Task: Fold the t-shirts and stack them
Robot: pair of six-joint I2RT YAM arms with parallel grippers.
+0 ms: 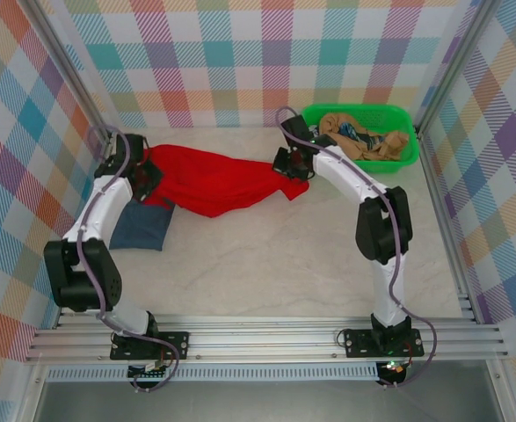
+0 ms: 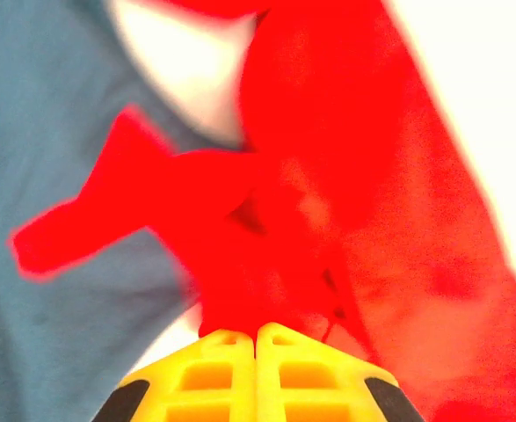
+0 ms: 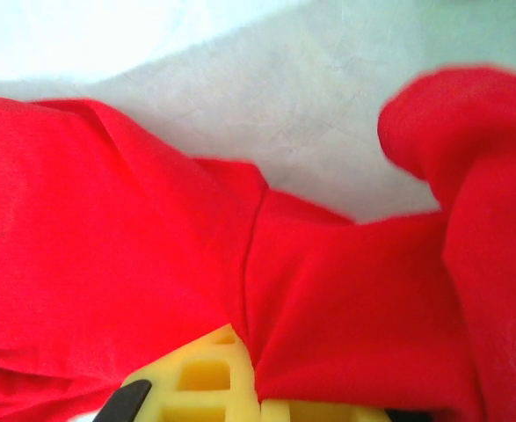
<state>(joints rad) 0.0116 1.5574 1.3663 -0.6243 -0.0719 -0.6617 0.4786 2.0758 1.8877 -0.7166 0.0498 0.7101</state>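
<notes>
t-shirts: two on the desk [image 1: 284,264].

slate-blue t-shirt [image 1: 145,224], left side near the left arm, lies as a compact squarish pad. reads as already folded (judgement).

left fingers [image 1: 148,178], just beyond the blue pad. in the left wrist view they are pressed together [image 2: 240,345] w/ red cloth bunched right at the tips, so pinching the red shirt's left end. blue cloth sits beneath, at the left of that view.

red t-shirt [image 1: 214,180], far-centre of desk, crumpled and strung between the two arms. long axis runs left-right, right end a bit further from the arms' bases than the sagging middle. which end is collar vs hem: can't tell. no print visible, only a seam in the right wrist view.

right fingers [image 1: 290,163] at the red shirt's right end. the right wrist view has cloth folded over the yellow tips [image 3: 209,369] w/ no gap, so clamped on it.

green basket [image 1: 400,112], far right, holds more tan/dark cloth.

step (judgement): both ends gripped, pre-spread of the red shirt, fold not begun.

next calls for: even pull apart along the left-right axis, slight lift, lay flat on the bare centre of the desk. keep the left end off the blue pad so it isn't dragged open.
</notes>
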